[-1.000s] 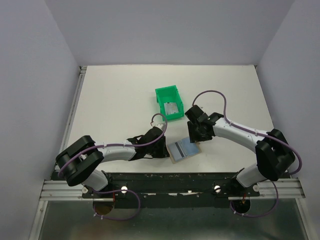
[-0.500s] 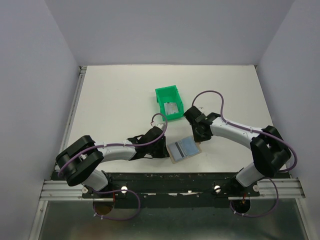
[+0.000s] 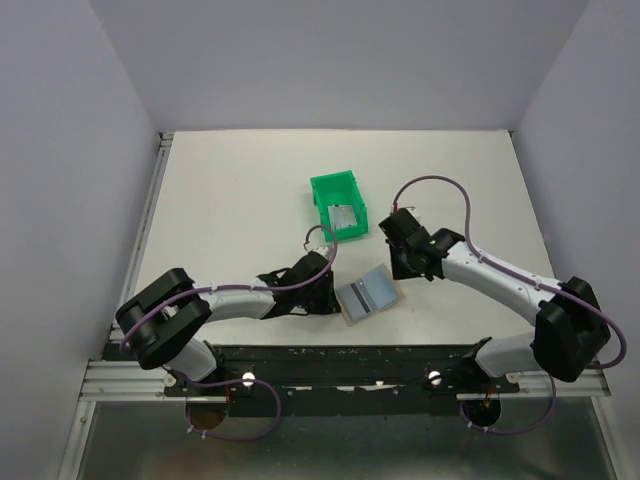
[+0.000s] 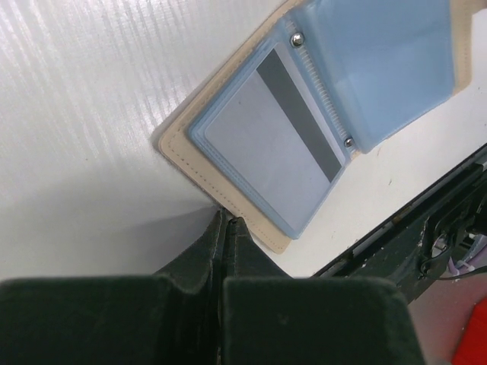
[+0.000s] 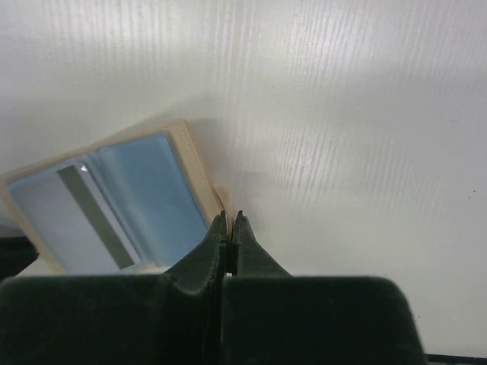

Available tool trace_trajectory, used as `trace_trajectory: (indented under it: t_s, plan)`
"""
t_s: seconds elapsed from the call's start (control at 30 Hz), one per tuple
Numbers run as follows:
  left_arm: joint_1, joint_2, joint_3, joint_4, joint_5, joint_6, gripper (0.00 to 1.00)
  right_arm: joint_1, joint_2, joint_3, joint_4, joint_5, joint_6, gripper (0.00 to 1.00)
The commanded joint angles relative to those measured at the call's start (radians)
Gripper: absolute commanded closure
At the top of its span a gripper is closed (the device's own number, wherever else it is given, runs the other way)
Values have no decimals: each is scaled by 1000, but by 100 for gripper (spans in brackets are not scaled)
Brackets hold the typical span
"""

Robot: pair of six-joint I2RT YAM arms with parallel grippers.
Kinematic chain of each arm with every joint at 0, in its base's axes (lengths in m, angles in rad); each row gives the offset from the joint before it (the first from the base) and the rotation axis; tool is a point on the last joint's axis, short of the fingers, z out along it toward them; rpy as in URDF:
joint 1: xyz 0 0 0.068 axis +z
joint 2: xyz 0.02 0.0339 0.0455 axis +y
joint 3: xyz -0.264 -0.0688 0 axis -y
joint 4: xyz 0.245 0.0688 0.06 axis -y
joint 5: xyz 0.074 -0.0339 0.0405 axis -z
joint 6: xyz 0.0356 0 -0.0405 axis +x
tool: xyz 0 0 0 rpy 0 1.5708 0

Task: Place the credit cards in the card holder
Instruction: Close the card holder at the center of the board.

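Note:
The card holder [image 3: 368, 296] lies open near the table's front edge, tan outside and pale blue inside. A silver-grey credit card [image 4: 262, 137] with a dark stripe sits in its left slot. Another credit card [image 3: 346, 218] lies in the green bin. My left gripper [image 3: 328, 297] is shut, its tips [image 4: 227, 220] resting against the holder's tan rim [image 4: 183, 144]. My right gripper [image 3: 398, 272] is shut at the holder's right edge. In the right wrist view a sliver of tan rim shows between the tips [image 5: 230, 216] beside the blue flap [image 5: 144, 190].
A green plastic bin [image 3: 322, 185] stands just behind the holder, mid-table. The black front rail [image 3: 330, 352] runs close below the holder. White side walls enclose the table on both sides.
My right gripper has gone from open to shut at the holder's right edge, and its elbow has swung out to the right. The left arm has stayed put.

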Motion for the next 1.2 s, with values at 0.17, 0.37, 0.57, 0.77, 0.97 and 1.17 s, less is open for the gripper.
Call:
trace_trajectory:
  t_s: [0.17,0.37,0.57,0.77,0.97,1.17]
  plan:
    - [-6,81,81,18,16,30,100,8,-173,-19,35,-202,-29,99]
    - [-6,124,111,43,34,25,100,8,-178,-53,151,-527,-46,99]
    - [-4,101,65,55,17,5,100,8,-152,-129,343,-752,54,99]
    - [5,8,-32,37,-27,-39,100,8,-120,-165,440,-801,107,99]
    - [8,-173,-104,-67,-124,-64,100,10,-23,-160,523,-844,130,99]
    - [11,-270,-107,-166,-179,-54,100,34,93,-151,593,-862,135,99]
